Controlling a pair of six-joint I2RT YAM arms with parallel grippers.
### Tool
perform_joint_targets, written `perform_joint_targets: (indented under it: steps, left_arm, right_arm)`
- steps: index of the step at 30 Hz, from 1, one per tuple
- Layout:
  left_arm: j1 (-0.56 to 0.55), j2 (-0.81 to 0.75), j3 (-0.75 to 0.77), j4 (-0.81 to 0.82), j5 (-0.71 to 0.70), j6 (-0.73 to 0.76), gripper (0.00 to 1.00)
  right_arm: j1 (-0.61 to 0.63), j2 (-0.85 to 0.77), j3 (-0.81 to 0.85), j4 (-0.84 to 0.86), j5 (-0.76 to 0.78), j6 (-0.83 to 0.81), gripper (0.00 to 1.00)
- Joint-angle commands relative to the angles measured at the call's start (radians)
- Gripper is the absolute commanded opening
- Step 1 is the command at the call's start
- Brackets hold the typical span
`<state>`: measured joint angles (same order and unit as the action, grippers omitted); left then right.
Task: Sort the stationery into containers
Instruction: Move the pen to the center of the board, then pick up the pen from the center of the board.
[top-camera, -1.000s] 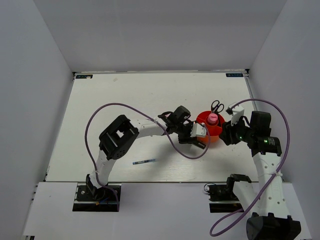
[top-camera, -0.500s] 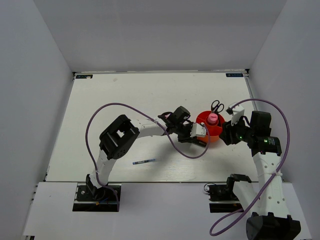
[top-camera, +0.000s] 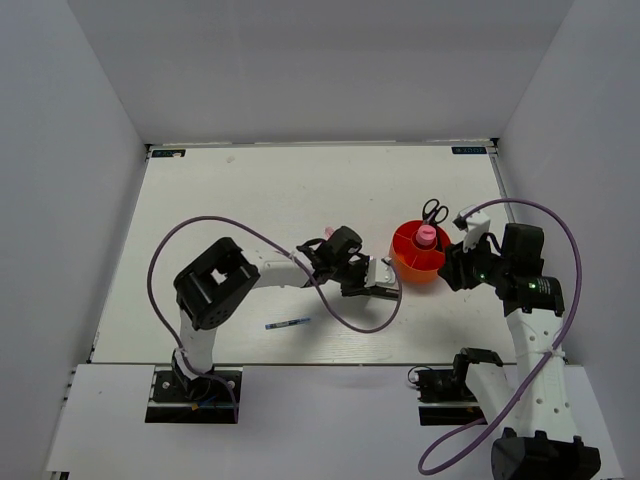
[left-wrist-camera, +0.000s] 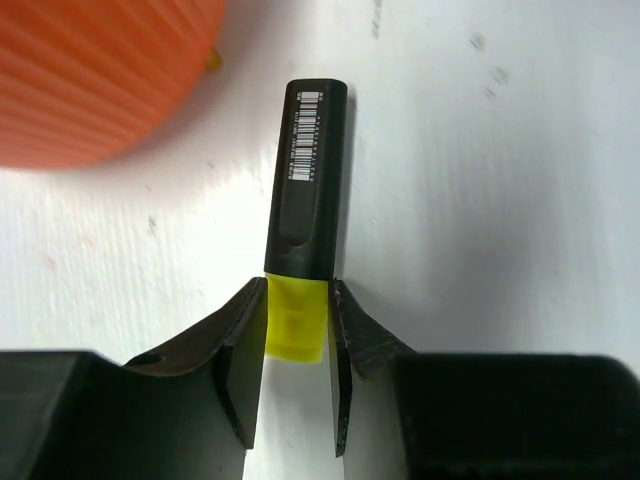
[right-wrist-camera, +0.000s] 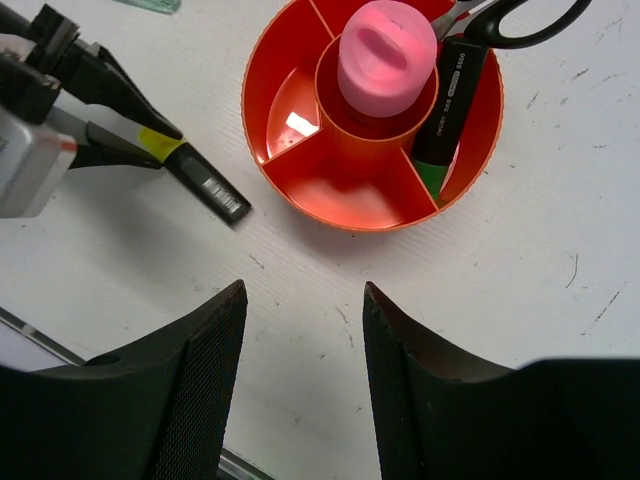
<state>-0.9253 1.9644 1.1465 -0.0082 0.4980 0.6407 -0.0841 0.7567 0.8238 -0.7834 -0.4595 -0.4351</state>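
Note:
The orange-red cup (top-camera: 432, 263) stands right of centre. It holds the fat pink tube (right-wrist-camera: 385, 55) in its middle well, and the green-black marker (right-wrist-camera: 445, 110) and black-handled scissors (right-wrist-camera: 510, 20) in a side compartment. My left gripper (left-wrist-camera: 297, 330) is shut on the yellow end of a yellow marker with a black cap (left-wrist-camera: 305, 200), low over the table just left of the cup (left-wrist-camera: 100, 70). My right gripper (right-wrist-camera: 303, 295) is open and empty, hovering right of the cup (right-wrist-camera: 350, 195). The left gripper (top-camera: 378, 285) and right gripper (top-camera: 452, 268) flank the cup in the top view.
A thin pen (top-camera: 288, 323) lies near the front, left of centre. A small pink item (top-camera: 328, 230) shows behind the left arm. A pale green item (right-wrist-camera: 150, 3) lies at the top edge of the right wrist view. The purple cable (top-camera: 340, 315) loops beneath the left gripper.
My left gripper has drawn back to the left, away from the cup, with the yellow marker in it. Its arm has swung left. The right arm has not moved.

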Motion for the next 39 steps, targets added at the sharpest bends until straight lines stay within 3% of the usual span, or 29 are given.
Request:
perform_joint_targets:
  steps: [1, 6, 10, 14, 28, 32, 37, 39]
  left_arm:
    - [-0.01, -0.058, -0.096, -0.078, -0.05, -0.022, 0.37]
    - [-0.009, -0.147, -0.206, -0.079, -0.096, -0.033, 0.37]
    - [-0.018, -0.19, -0.217, -0.088, -0.121, -0.038, 0.59]
    - [-0.041, -0.168, -0.173, -0.114, -0.127, -0.035, 0.68]
    - [-0.083, 0.027, 0.056, -0.174, -0.067, -0.094, 0.69]
    - [-0.087, 0.062, 0.107, -0.208, -0.047, -0.104, 0.61]
    - [-0.086, 0.073, 0.104, -0.28, -0.042, -0.093, 0.38]
    - [-0.086, 0.068, 0.088, -0.292, -0.047, -0.085, 0.33]
  right_arm:
    - [-0.003, -0.022, 0.017, 0.009, -0.03, 0.016, 0.54]
    - [-0.003, -0.036, 0.008, 0.009, -0.05, 0.025, 0.54]
    - [-0.003, -0.048, 0.003, 0.004, -0.056, 0.027, 0.54]
    - [-0.003, -0.053, 0.009, -0.002, -0.056, 0.029, 0.54]
    - [-0.003, -0.073, 0.012, -0.02, -0.031, 0.003, 0.54]
    - [-0.002, -0.076, 0.009, -0.019, -0.025, -0.001, 0.54]
    - [-0.002, -0.074, 0.014, -0.017, -0.028, 0.001, 0.54]
    - [-0.003, -0.071, 0.014, -0.014, -0.034, 0.004, 0.54]
